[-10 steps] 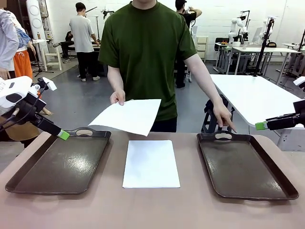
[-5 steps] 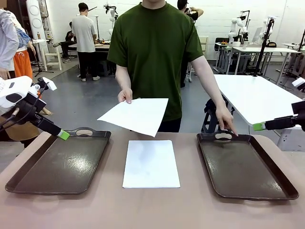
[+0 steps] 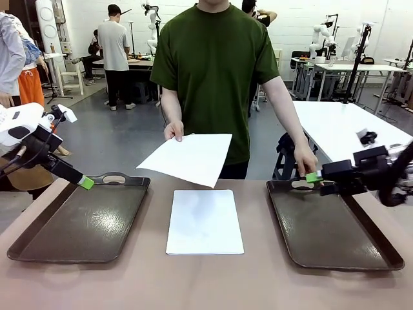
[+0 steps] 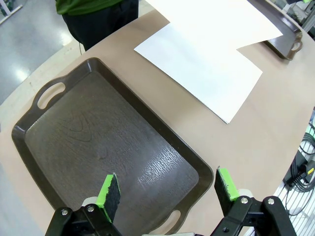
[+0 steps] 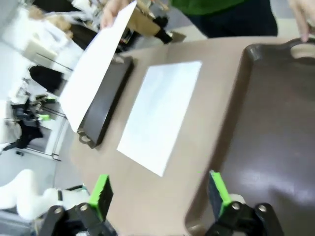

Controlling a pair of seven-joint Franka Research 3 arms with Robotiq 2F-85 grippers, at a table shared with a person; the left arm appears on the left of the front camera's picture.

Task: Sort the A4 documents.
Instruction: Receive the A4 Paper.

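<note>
The left fingers (image 4: 109,192) stand wide apart and empty, above the far corner of the left tray (image 3: 84,219). The right fingers (image 5: 216,191) are likewise spread with nothing between them, over the far handle of the right tray (image 3: 332,226), just beside the person's hand (image 3: 304,160) resting there. Between the trays, one A4 document (image 3: 205,221) lies flat on the table (image 3: 206,284). The person's other hand (image 3: 173,131) holds a second A4 document (image 3: 190,157) tilted in the air above the table's far edge.
</note>
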